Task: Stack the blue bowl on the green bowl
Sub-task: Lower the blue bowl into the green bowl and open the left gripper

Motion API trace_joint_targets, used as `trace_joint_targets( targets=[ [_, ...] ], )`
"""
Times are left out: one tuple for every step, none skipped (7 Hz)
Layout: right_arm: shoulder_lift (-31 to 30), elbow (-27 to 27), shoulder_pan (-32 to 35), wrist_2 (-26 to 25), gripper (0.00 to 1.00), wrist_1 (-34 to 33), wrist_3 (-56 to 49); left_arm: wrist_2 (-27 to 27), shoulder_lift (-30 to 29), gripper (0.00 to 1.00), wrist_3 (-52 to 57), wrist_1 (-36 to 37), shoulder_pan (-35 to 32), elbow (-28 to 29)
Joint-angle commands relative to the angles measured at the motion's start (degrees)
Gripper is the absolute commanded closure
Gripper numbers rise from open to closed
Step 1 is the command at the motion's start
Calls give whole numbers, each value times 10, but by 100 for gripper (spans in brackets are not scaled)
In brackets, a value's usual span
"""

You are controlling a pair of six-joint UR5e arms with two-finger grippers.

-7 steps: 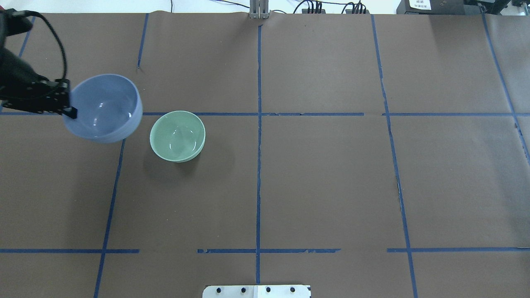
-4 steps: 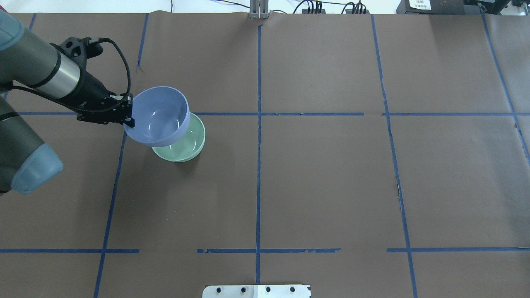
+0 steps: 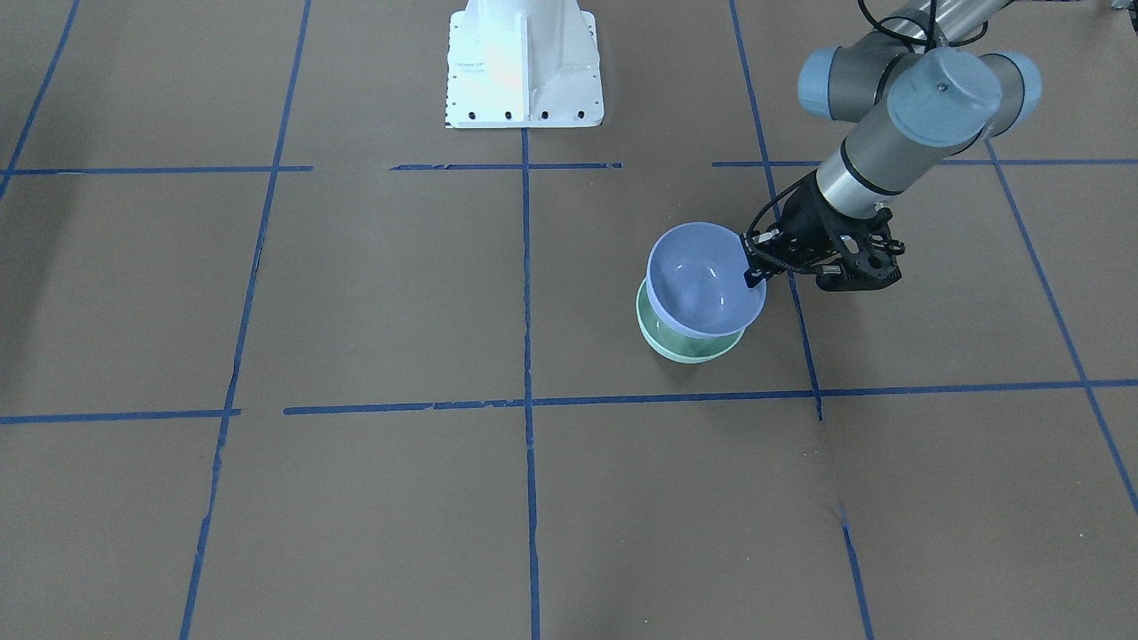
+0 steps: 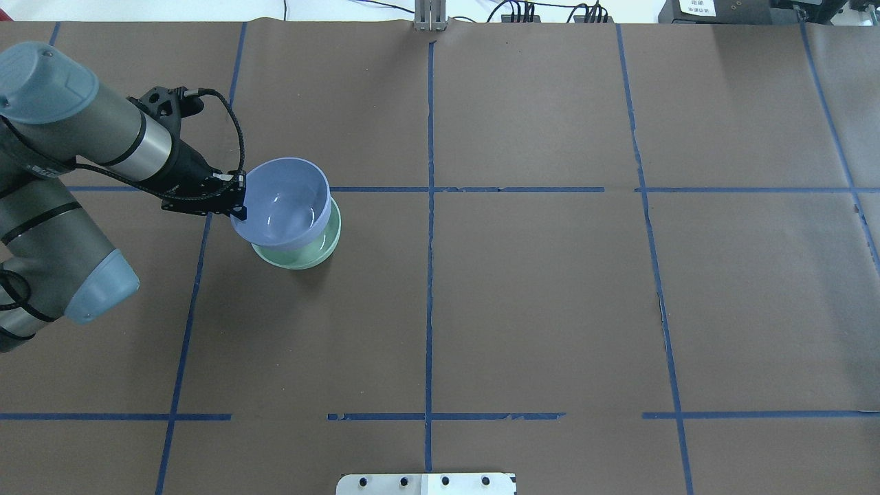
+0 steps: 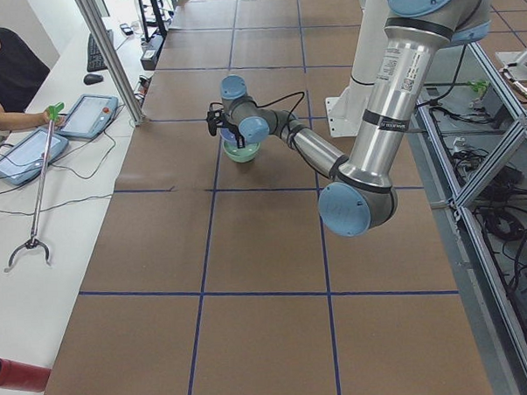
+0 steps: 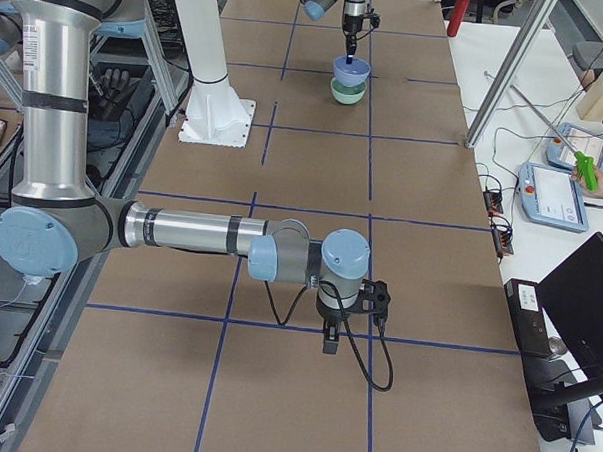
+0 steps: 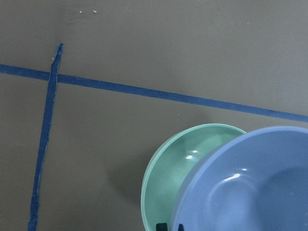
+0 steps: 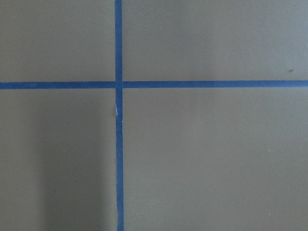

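The blue bowl (image 4: 285, 199) hangs tilted just over the green bowl (image 4: 302, 258), covering most of it and offset a little toward the arm. The green bowl stands on the brown table in the left half. My left gripper (image 4: 238, 206) is shut on the blue bowl's left rim. In the front-facing view the blue bowl (image 3: 702, 284) sits above the green bowl (image 3: 689, 348), with the gripper (image 3: 754, 267) at its rim. The left wrist view shows both, the blue bowl (image 7: 250, 187) and the green bowl (image 7: 178, 168). My right gripper (image 6: 327, 332) shows only in the exterior right view, pointing down over the table; I cannot tell whether it is open.
Blue tape lines (image 4: 429, 275) divide the brown table cover into squares. The white robot base (image 3: 523, 62) stands at the table's near edge. A side bench with tablets (image 5: 34, 151) and a grabber tool lies beyond the far edge, where an operator sits.
My left arm has carried the blue bowl to the right, from left of the green bowl to over it, and a little lower.
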Motion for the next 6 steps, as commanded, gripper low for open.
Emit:
trace_joint_targets(
  targets=[
    [0, 0, 0, 0, 0, 0, 0, 2, 2, 80, 5, -5, 15, 6],
    [0, 0, 0, 0, 0, 0, 0, 2, 2, 1, 11, -17, 22, 17],
    [0, 0, 0, 0, 0, 0, 0, 2, 4, 0, 13, -34, 22, 21],
    [0, 0, 0, 0, 0, 0, 0, 3, 6, 0, 16, -33, 20, 12],
    [0, 0, 0, 0, 0, 0, 0, 3, 4, 0, 18, -33, 15, 2],
    [0, 0, 0, 0, 0, 0, 0, 3, 9, 0, 57, -27, -7, -13]
  ],
)
